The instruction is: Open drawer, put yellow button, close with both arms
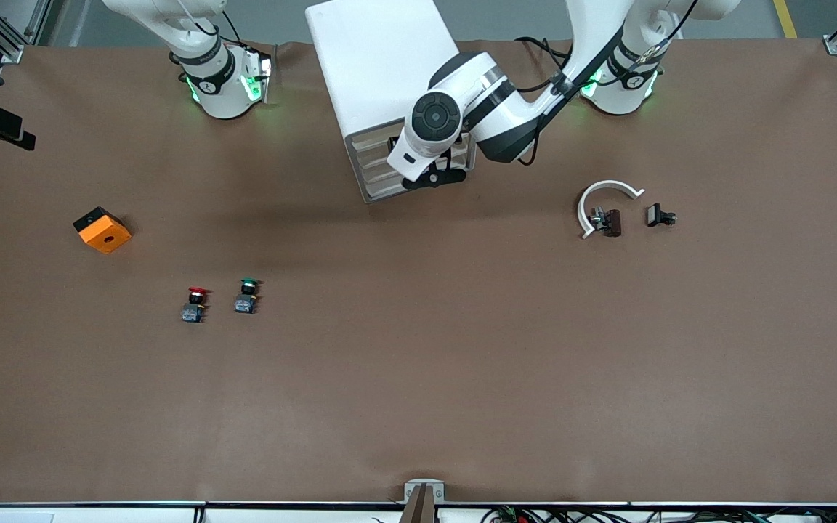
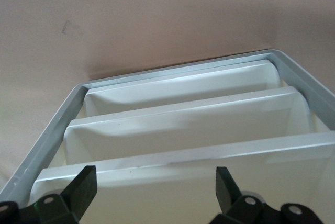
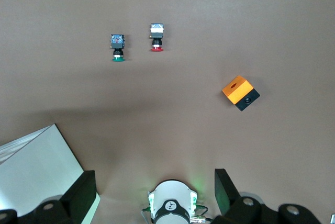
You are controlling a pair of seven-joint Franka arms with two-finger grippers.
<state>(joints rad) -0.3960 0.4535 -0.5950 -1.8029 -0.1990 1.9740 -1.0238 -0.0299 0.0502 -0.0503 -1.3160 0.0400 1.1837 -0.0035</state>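
The white cabinet (image 1: 382, 65) stands between the two arm bases. Its cream drawer fronts all sit pushed in, the drawer (image 1: 370, 142) being the uppermost. My left gripper (image 1: 434, 177) hangs just in front of these fronts, open, with nothing between its fingers. In the left wrist view the left gripper (image 2: 155, 190) frames one cream drawer front (image 2: 183, 153) without touching it. My right gripper (image 3: 154, 195) is open and empty high over its own base (image 3: 171, 205), and shows at the left edge of the front view. The yellow button is out of view.
A red-capped button (image 1: 194, 303) and a green-capped button (image 1: 247, 296) stand nearer the front camera, toward the right arm's end. An orange and black box (image 1: 102, 229) lies past them. A white curved piece (image 1: 602, 200), a brown part (image 1: 611, 222) and a small black part (image 1: 659, 215) lie toward the left arm's end.
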